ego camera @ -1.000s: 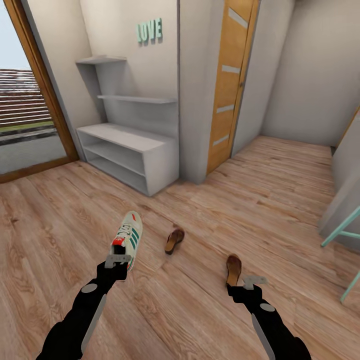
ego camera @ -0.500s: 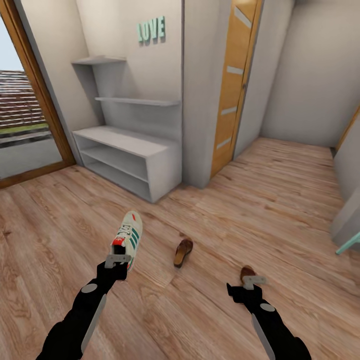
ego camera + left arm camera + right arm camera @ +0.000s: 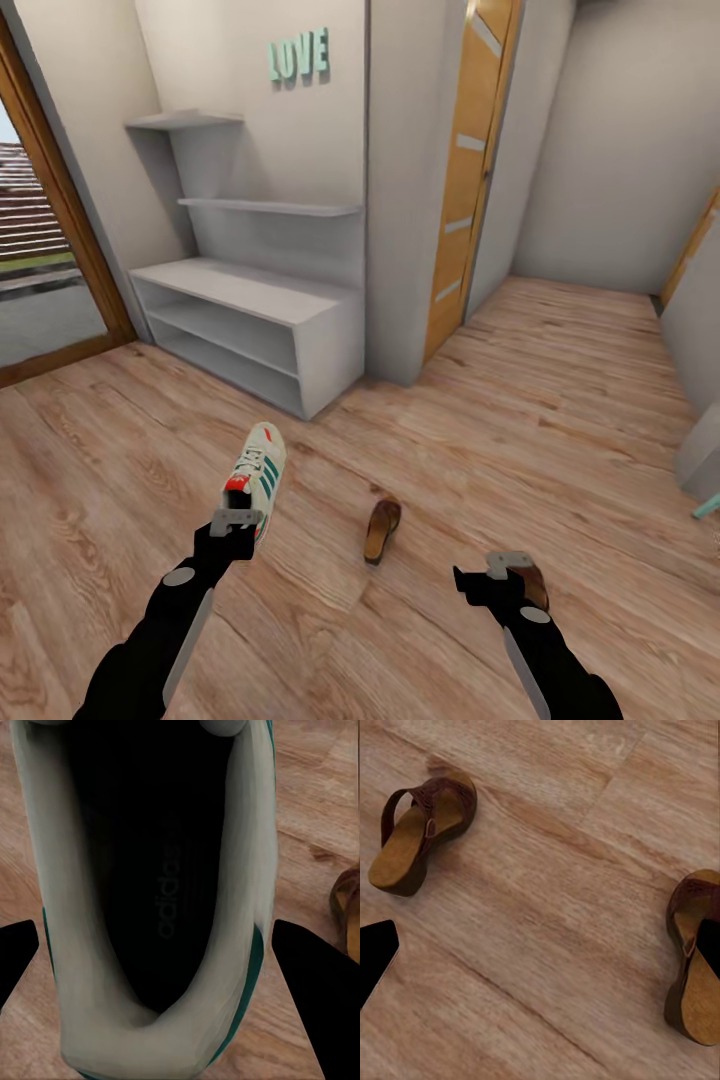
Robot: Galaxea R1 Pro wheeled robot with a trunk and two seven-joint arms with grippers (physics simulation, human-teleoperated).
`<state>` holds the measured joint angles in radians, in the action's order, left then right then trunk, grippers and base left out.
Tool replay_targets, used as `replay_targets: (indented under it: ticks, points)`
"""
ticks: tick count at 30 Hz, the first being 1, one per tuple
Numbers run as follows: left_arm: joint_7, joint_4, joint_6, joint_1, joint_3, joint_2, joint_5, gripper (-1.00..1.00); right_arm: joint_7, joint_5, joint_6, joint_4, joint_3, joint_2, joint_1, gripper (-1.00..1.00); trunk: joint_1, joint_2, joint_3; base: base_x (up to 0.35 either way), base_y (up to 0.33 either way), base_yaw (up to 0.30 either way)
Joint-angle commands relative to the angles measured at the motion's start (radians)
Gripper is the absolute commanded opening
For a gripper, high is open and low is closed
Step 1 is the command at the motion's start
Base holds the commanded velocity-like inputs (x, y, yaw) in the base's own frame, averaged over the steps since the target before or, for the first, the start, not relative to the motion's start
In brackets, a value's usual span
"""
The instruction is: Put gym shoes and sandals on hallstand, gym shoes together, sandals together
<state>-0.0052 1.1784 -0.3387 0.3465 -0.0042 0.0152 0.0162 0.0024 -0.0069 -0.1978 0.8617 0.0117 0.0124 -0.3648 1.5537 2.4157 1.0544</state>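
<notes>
One white gym shoe (image 3: 258, 470) with green stripes and a red heel patch hangs off the corridor floor (image 3: 520, 400), my left gripper (image 3: 236, 518) shut on its heel. In the left wrist view the gym shoe's dark opening (image 3: 165, 907) sits between the two fingers. A brown sandal (image 3: 382, 530) lies on the planks between my arms. The other sandal (image 3: 533, 588) is partly hidden behind my right gripper (image 3: 497, 570), which is open and empty. The right wrist view has both sandals (image 3: 424, 832) (image 3: 697, 960) lying apart on the floor. The pale grey hallstand (image 3: 250, 300) stands ahead on the left, its shelves bare.
A wall pillar (image 3: 410, 200) rises right of the hallstand, with an orange wooden door (image 3: 465, 170) beside it. A glass door in a wooden frame (image 3: 60, 200) is at the far left. A teal furniture piece (image 3: 708, 508) pokes in at the right edge.
The whole view has shifted: the hallstand looks nearer and the sandals sit lower and further right in the picture. Both arms keep their pose, the left still holding the gym shoe.
</notes>
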Motion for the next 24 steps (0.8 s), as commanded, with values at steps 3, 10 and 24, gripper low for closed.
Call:
replay_targets:
  ticks: [3,10,24]
  points:
    - [-0.001,0.002,-0.005,0.0,0.0,0.0,0.002,-1.0,0.0,-0.001,-0.006,0.002,0.001,0.0,0.0,1.0,0.0,0.0,-0.002,0.235,0.277,-0.24]
    - [-0.001,0.002,-0.005,0.0,0.0,0.0,0.002,-1.0,0.0,-0.001,-0.006,0.002,0.001,0.0,0.0,1.0,0.0,0.0,-0.008,0.201,0.293,-0.245]
    - [-0.001,0.003,-0.005,0.0,0.0,0.001,0.002,-1.0,0.0,-0.001,-0.006,0.002,0.001,0.0,0.0,1.0,0.0,0.0,-0.02,0.126,0.307,-0.207]
